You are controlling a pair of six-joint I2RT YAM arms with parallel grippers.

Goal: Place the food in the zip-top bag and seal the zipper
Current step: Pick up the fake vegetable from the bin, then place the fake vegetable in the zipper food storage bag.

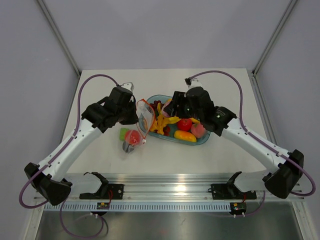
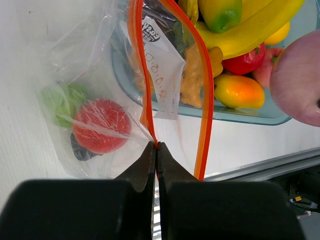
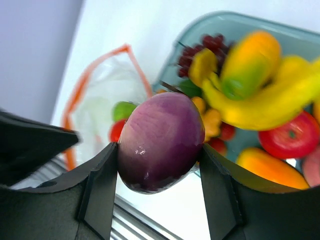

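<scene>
The clear zip-top bag point(image 1: 136, 131) lies left of the tray, mouth held up; a red piece point(image 2: 101, 125) and a green piece point(image 2: 62, 102) sit inside it. My left gripper point(image 2: 156, 146) is shut on the bag's orange-red zipper strip point(image 2: 140, 65), which gapes open. My right gripper point(image 3: 159, 155) is shut on a purple onion-like piece point(image 3: 160, 141), held above the tray's left end near the bag mouth. The other food, with a banana point(image 2: 255, 30), a tomato point(image 1: 184, 124) and grapes point(image 3: 200, 47), lies in the tray.
The blue-tinted oval tray point(image 1: 204, 141) stands at table centre. A rail point(image 1: 165, 192) runs along the near edge. Grey walls close the back and sides.
</scene>
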